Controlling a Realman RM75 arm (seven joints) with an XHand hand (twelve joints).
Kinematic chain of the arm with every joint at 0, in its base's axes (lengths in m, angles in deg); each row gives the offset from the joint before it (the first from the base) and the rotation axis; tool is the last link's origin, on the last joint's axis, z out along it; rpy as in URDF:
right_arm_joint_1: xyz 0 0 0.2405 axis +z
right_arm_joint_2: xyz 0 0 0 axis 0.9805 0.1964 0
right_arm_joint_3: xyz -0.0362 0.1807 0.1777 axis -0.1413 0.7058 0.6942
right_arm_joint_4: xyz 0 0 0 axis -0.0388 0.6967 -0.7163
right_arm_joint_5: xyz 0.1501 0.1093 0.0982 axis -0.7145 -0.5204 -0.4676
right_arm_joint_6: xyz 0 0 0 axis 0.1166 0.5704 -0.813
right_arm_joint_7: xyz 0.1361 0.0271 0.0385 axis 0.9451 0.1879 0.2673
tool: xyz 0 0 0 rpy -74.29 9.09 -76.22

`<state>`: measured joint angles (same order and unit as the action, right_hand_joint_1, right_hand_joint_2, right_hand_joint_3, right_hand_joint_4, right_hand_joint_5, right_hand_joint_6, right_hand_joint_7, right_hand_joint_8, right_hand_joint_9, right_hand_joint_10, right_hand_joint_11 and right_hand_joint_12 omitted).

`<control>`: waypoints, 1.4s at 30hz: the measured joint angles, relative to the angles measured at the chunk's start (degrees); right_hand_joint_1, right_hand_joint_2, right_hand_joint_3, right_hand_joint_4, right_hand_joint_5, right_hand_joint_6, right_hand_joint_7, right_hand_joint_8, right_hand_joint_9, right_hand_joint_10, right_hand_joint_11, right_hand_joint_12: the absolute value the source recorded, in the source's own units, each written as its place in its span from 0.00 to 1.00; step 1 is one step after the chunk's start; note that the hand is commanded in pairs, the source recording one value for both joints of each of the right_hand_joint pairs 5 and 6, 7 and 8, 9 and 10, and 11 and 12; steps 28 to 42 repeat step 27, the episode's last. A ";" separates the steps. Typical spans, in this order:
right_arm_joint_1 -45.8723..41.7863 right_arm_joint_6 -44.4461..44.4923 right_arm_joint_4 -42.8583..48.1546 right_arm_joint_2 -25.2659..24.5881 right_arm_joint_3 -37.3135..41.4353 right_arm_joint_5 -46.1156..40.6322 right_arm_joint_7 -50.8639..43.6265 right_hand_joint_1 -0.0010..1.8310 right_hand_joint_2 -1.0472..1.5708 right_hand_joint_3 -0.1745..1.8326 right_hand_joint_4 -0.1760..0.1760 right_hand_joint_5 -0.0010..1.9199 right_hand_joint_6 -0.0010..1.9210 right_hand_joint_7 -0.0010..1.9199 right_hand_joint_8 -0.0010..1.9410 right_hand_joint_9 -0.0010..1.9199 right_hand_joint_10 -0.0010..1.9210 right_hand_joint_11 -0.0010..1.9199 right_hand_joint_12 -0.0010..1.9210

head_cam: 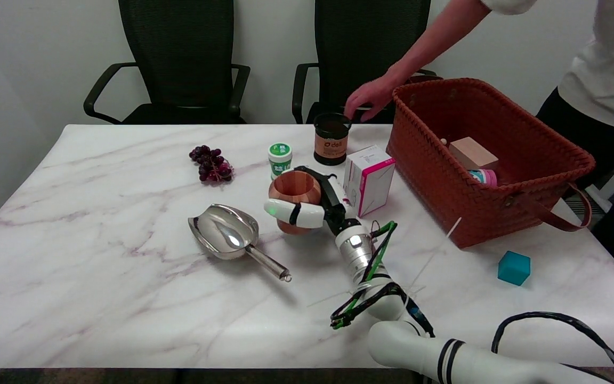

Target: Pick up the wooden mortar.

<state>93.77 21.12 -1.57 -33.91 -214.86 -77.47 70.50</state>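
R hand (312, 205) gripping wooden mortar (293, 188), black cup (331, 140) – "deli" label

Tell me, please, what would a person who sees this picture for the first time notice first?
The eye goes first to the table's middle, where the right robot hand wraps its fingers around the wooden mortar. Next comes the big red woven basket at the right, with a person's hand reaching over the far edge to a dark Deli cup beside it. A shiny metal scoop lies left of the mortar.
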 measured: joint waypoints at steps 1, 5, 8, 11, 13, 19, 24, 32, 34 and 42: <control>-0.04 0.24 0.32 0.04 0.00 0.01 0.05 0.61 0.72 0.34 0.50 0.55 0.55 0.70 0.69 0.66 0.66 0.60 0.60; -0.19 1.42 1.27 0.24 -0.03 0.06 0.12 0.61 0.72 0.35 0.50 0.54 0.54 0.70 0.70 0.67 0.67 0.62 0.62; -0.38 2.30 2.53 0.52 -0.07 0.42 0.12 0.60 0.74 0.34 0.50 0.54 0.54 0.72 0.71 0.68 0.68 0.65 0.65; -0.61 2.99 4.16 0.89 -0.07 1.01 -0.11 0.60 0.74 0.34 0.50 0.55 0.55 0.72 0.71 0.69 0.69 0.65 0.65; -0.79 3.39 5.44 1.16 -0.05 1.40 -0.53 0.60 0.74 0.35 0.50 0.55 0.55 0.72 0.72 0.69 0.69 0.66 0.65; -1.66 4.45 9.90 2.16 0.42 2.32 -3.11 0.60 0.74 0.35 0.50 0.55 0.55 0.73 0.72 0.69 0.69 0.65 0.65; -2.43 5.26 13.86 3.25 1.25 3.02 -5.30 0.60 0.73 0.35 0.50 0.55 0.55 0.73 0.72 0.69 0.69 0.65 0.65; -2.84 5.71 16.26 4.02 1.98 3.71 -6.45 0.59 0.73 0.36 0.50 0.55 0.55 0.74 0.73 0.70 0.70 0.65 0.65; -2.84 5.71 16.26 4.02 1.98 3.71 -6.45 0.59 0.73 0.36 0.50 0.55 0.55 0.74 0.73 0.70 0.70 0.65 0.65; -2.84 5.71 16.26 4.02 1.98 3.71 -6.45 0.59 0.73 0.36 0.50 0.55 0.55 0.74 0.73 0.70 0.70 0.65 0.65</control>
